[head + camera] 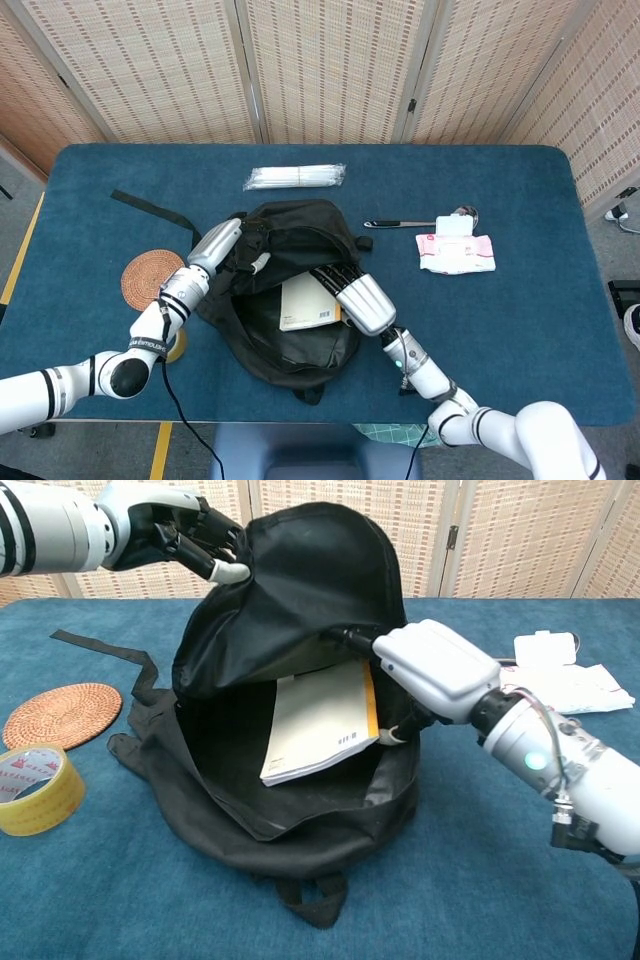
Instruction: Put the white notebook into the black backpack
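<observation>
At far left a roll of yellow tape lies flat just in front of a woven coaster on the blue table, and behind them the left hand has its fingers curled onto the raised top flap of the black backpack, gripping the fabric and holding the mouth open. Inside that opening the white notebook stands tilted, its upper edge tucked under the flap and its lower corner resting on the bag's inner lining. To its right the right hand reaches into the mouth beside the notebook's upper edge, its fingertips hidden under the flap so that any grip cannot be told, while a white packet and a spoon lie further right, the spoon's handle almost reaching the bag.
</observation>
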